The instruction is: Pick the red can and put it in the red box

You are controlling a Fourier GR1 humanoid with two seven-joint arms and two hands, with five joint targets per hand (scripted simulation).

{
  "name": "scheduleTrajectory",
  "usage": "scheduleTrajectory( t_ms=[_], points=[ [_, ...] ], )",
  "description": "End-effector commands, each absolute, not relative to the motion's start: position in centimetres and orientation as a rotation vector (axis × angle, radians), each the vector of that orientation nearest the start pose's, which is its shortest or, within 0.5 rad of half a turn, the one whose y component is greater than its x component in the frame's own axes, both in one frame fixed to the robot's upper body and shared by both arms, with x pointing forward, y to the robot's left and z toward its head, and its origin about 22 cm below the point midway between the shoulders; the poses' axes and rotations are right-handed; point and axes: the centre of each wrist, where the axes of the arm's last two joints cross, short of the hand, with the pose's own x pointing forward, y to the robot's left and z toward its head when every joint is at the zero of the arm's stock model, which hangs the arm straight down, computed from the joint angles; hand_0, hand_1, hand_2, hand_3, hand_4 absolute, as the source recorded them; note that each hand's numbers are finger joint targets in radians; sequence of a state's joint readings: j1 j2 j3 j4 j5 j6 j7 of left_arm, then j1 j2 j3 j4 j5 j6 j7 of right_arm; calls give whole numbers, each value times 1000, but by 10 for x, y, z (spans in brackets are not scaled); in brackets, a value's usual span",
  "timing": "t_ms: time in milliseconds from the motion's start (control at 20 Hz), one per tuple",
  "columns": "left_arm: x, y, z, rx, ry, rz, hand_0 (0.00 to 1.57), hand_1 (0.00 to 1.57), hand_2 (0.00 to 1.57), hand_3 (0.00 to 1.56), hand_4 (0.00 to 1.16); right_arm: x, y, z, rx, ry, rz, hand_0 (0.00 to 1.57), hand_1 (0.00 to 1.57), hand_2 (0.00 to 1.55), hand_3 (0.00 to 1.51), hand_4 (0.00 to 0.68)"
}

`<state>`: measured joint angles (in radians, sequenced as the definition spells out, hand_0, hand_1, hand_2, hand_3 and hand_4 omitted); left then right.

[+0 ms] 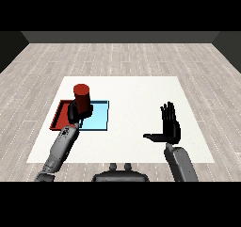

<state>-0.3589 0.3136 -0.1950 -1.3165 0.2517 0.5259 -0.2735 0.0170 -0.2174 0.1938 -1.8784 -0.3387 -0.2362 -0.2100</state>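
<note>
Over at the left of the frame, the red tray (59,115) lay on the white table (136,94), with the light blue tray (100,120) touching its right side. And there was the red can (82,99), upright in the left hand (75,112), raised over the place where the two trays met; whether it hung over red or blue could not be told from this angle. The fingers were curled round the can's lower half, and the lid end stood clear above them.

It looked a stiff, smooth cylinder, probably light, the sort that would not give under the fingers but might slide through them if tilted. The hold low on the side wall seemed sensible; a grip nearer the middle would likely have kept it steadier. Kept upright, it ought to set down flat on its base without rolling.

Moving right, the table's centre was bare. At the lower right of the frame, the right hand (171,126) hovered above the table well apart from the trays, fingers straight and pointing up, thumb stuck out to the left, holding nothing.
</note>
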Motion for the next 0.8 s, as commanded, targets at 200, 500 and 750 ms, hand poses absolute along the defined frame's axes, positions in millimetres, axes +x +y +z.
scheduleTrajectory(
  t_ms=[200, 500, 750],
  points=[
    [334, 335, 33, 667, -1615, -33, 1571, 1571, 1550, 1488, 1112, 216, -242, 51, 126, -1939, -173, 0, 0, 0, 0, 0],
    [329, 371, -20, 826, -1302, -117, 1571, 1571, 1550, 1466, 1049, 229, -229, 41, 108, -1928, -185, 0, 0, 0, 0, 0],
    [328, 389, -40, 897, -1051, -151, 940, 940, 849, 673, 891, 237, -242, 40, 113, -1926, -189, 0, 0, 0, 0, 0]
  ],
)
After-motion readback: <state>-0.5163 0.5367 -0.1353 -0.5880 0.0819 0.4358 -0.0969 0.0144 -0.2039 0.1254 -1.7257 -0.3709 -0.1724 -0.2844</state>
